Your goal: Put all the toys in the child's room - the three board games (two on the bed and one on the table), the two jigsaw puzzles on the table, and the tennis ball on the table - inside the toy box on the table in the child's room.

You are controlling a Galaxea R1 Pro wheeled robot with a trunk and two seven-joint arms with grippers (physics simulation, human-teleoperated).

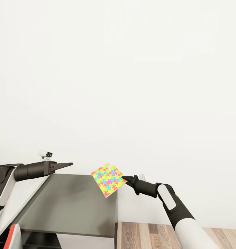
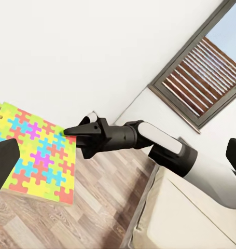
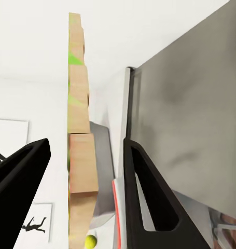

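Right gripper (image 1: 126,179) pinching jigsaw puzzle (image 1: 108,179) by its edge, above table (image 1: 73,207) corner. Left gripper (image 1: 64,165) wide open, holding nothing.

Jigsaw puzzle (image 1: 108,180) above the table (image 1: 73,207) corner

A jigsaw puzzle (image 2: 39,155), a thin square of yellow, green, pink and blue interlocking pieces, fills the left of the frame above a wood-plank floor (image 2: 71,223). The right gripper (image 2: 71,132), black, reaches in from the right and pinches the puzzle's upper right edge. Its white forearm (image 2: 200,174) runs toward the lower right. A slatted window (image 2: 206,78) sits upper right.
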